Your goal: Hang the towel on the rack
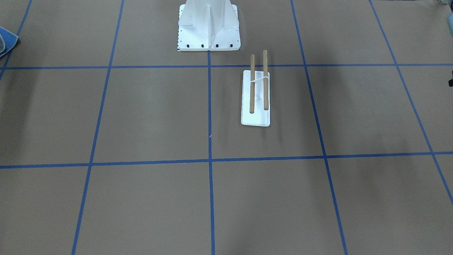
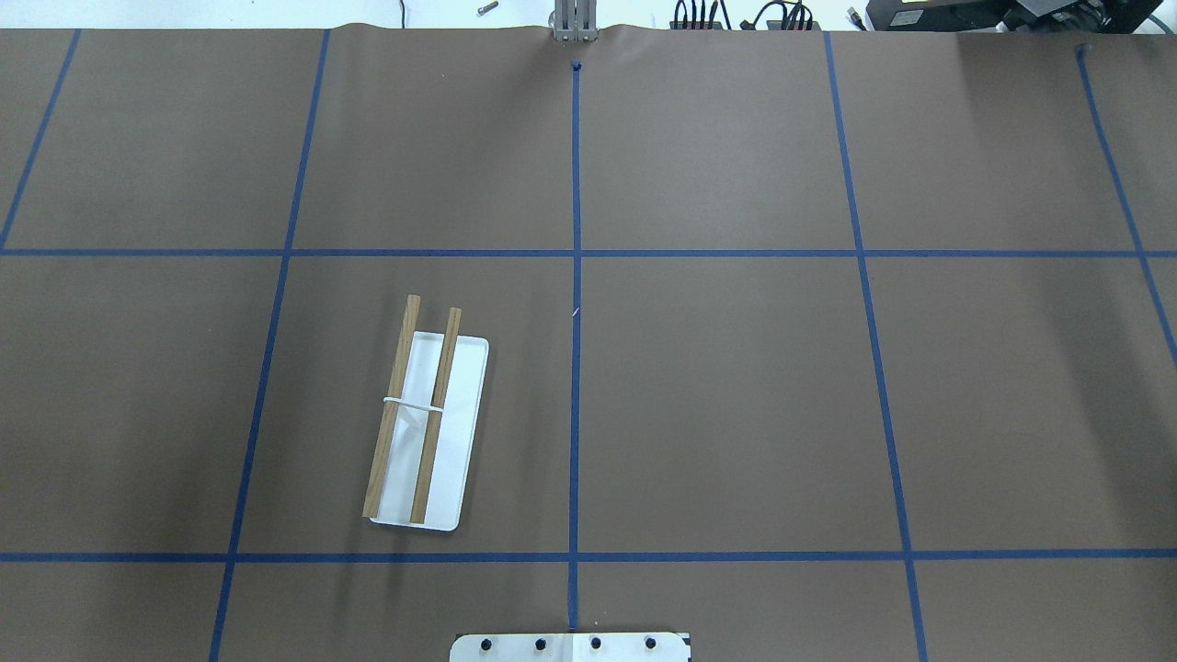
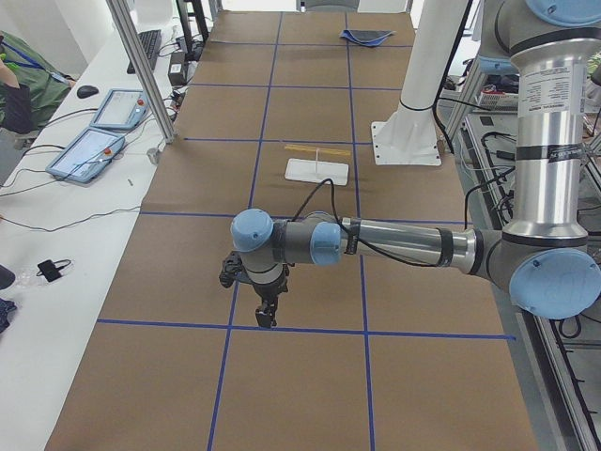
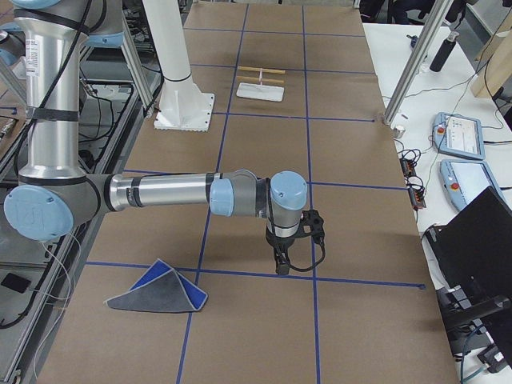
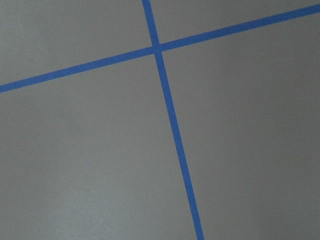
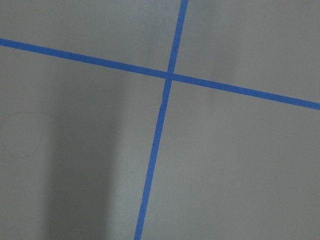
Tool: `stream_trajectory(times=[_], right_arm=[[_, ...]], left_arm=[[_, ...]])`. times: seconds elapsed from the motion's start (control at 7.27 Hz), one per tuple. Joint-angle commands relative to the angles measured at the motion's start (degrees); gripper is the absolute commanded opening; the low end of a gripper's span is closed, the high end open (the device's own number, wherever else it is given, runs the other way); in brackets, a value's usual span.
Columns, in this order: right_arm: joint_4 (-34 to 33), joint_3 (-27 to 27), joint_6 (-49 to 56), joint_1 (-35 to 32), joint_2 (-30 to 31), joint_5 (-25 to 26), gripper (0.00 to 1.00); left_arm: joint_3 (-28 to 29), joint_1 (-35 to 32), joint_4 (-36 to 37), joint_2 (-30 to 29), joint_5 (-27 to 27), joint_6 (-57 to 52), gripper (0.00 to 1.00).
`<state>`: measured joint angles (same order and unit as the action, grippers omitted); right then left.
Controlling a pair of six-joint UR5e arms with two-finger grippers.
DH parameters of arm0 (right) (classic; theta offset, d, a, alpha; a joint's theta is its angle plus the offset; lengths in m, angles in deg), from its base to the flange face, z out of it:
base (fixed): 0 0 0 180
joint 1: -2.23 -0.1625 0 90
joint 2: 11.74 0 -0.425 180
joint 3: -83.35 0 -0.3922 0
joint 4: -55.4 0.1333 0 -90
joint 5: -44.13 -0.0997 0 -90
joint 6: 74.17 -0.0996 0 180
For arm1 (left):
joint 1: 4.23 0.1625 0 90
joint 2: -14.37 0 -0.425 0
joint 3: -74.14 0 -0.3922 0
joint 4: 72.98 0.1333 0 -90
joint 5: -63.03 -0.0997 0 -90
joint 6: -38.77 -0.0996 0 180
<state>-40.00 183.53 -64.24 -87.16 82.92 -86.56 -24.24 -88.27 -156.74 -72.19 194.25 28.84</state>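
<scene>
Starting at the robot's left end of the table (image 2: 736, 414), the left gripper (image 3: 268, 318) hangs point-down off a level forearm, well above a crossing of blue tape lines (image 5: 156, 48). Its wrist camera picks up only brown paper and that cross, so whether the fingers are spread or pressed together I cannot tell.

Moving along, the rack (image 2: 423, 423) sits in the robot's left half, a little short of the centre line. Two brown dowels (image 1: 258, 83) run side by side over a white base plate (image 1: 255, 118), with a thin white band (image 2: 411, 403) looped across them, and the towel is not yet on it. Left gripper and rack are well apart, with tape lines between them in the left side view.

Just past the rack, on the centre line at the robot's edge, stands the white bolted pedestal (image 1: 208, 32).

On to the right half: the right gripper (image 4: 282, 264) also points straight down, well above another tape crossing. Its wrist view likewise gives paper and tape only, so spread or pressed together, I cannot tell.

And out near the right end, the towel (image 4: 156, 294) lies flat on the table, folded over, grey face mostly up with blue showing at its edges. It is near the right gripper but clear of it, off toward the robot's side of the table, lying across the same tape line the gripper hangs over. It is far from the rack and from the left gripper.
</scene>
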Motion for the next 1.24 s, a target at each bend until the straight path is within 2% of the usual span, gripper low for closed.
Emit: stream_trajectory(times=[0.0,0.28,0.83,0.96,1.1], right_arm=[[0.04,0.01,0.00,0.00,-0.09,0.00,1.00],[0.04,0.45,0.09,0.00,0.00,0.09,1.00],[0.30,10.00,0.09,-0.79,-0.96,1.58,1.00],[0.31,10.73,-0.09,-0.79,-2.01,1.23,1.00],[0.13,11.52,0.61,-0.88,-0.37,0.45,1.00]], left_arm=[[-0.06,0.02,0.00,-0.10,0.00,-0.01,0.99],[-0.67,0.02,-0.09,-0.36,0.00,-0.01,0.99],[-6.46,-0.59,-0.26,-1.32,-0.44,-0.01,0.99],[-7.00,-0.86,-0.44,-2.02,-0.35,0.25,0.99],[-6.83,-1.55,-0.70,-3.86,-0.35,0.34,0.99]])
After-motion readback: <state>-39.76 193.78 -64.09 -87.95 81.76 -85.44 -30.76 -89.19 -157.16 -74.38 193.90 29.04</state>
